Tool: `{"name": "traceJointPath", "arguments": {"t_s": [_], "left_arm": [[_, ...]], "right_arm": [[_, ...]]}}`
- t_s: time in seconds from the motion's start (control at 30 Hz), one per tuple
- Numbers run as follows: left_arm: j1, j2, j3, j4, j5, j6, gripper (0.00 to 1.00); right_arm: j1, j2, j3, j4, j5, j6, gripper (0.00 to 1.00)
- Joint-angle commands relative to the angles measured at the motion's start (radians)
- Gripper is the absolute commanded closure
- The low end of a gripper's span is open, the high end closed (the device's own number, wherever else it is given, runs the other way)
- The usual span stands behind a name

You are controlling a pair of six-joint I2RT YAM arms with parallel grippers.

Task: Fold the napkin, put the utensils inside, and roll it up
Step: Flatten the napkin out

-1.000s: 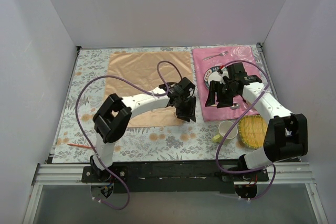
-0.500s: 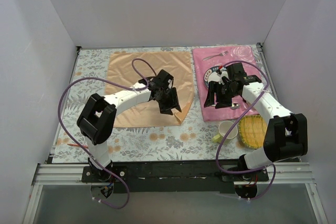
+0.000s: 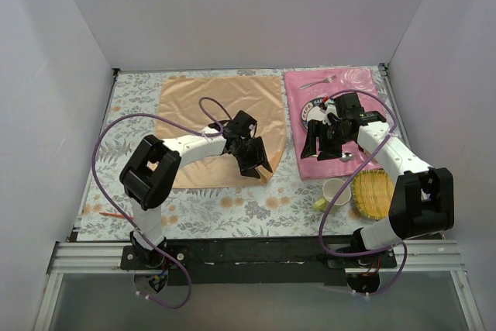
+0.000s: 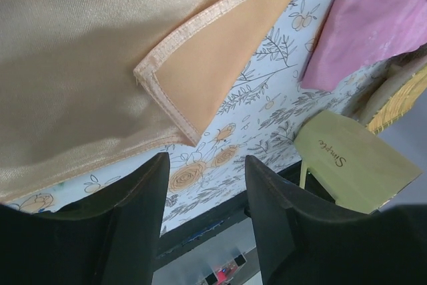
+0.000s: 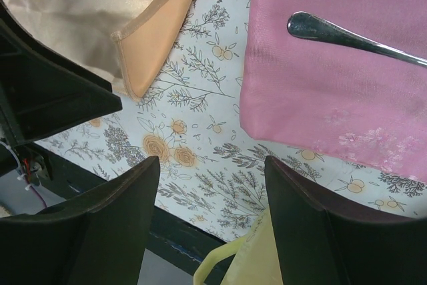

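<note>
While the floral table cover (image 3: 232, 207) fills the whole work surface, the peach-orange napkin (image 3: 209, 114) lies spread flat on it, shiny side up. Only the napkin's near right corner (image 4: 200, 78) is turned over onto itself, showing a matte underside and a stitched hem.

Just right of the napkin, with a narrow strip of cover between them, lies the pink rose-print placemat (image 3: 364, 91).

The left gripper (image 3: 256, 162) hangs over that turned corner of the napkin. In the left wrist view its fingers (image 4: 143, 191) stand apart with nothing between them, and the folded corner lies just beyond their tips. The right gripper (image 3: 319, 145) hovers right of the napkin, over the near edge of the placemat. Its jaws are spread wide and empty.

The yellow woven mat (image 3: 372, 191) sits well right of the napkin, nearer than the placemat. The plate (image 3: 310, 114) rests on the placemat's napkin side, partly hidden by the right arm. A pale cup (image 3: 335, 189) stands beside the woven mat; the olive-green lettered shape in the left wrist view is its body.

The fork (image 3: 318, 81) lies on the placemat level with the napkin's far edge. The spoon (image 5: 308, 26) lies on the placemat too, just beyond the right gripper
</note>
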Motion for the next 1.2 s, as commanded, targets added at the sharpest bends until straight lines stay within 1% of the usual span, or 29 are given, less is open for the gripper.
{"name": "traceJointPath", "arguments": {"t_s": [0.0,0.37,0.47,0.63,0.73,0.83,0.93,1.0,1.07,1.17], "left_arm": [[-0.002,0.021,0.021,0.034,0.024,-0.008,0.52],[-0.002,0.102,0.070,0.066,0.043,-0.003,0.54],[-0.007,0.110,0.104,0.078,0.034,0.018,0.55],[-0.023,0.121,0.115,0.084,0.032,0.034,0.56],[-0.057,0.138,0.137,0.103,0.041,0.069,0.56],[-0.114,0.168,0.199,0.097,0.066,0.132,0.55],[-0.163,0.150,0.211,0.109,0.075,0.193,0.51],[-0.184,0.103,0.207,0.101,0.037,0.242,0.47],[-0.181,0.037,0.178,0.082,-0.024,0.253,0.45],[-0.162,-0.034,0.115,0.042,-0.078,0.247,0.44]], "right_arm": [[0.002,-0.020,0.004,0.004,-0.015,-0.008,0.28],[0.002,-0.023,-0.004,0.005,-0.007,-0.011,0.28],[0.002,-0.022,-0.002,0.005,-0.007,-0.014,0.28],[0.004,-0.022,0.004,0.002,0.002,-0.013,0.28],[0.002,-0.027,0.011,-0.004,0.017,-0.010,0.28],[-0.002,-0.043,0.021,-0.022,0.056,0.001,0.28],[-0.019,-0.079,0.013,-0.032,0.082,0.016,0.28],[-0.027,-0.092,0.007,-0.033,0.093,0.021,0.28],[-0.027,-0.088,0.010,-0.036,0.096,0.015,0.28],[-0.027,-0.056,0.031,-0.041,0.094,0.003,0.28]]}}
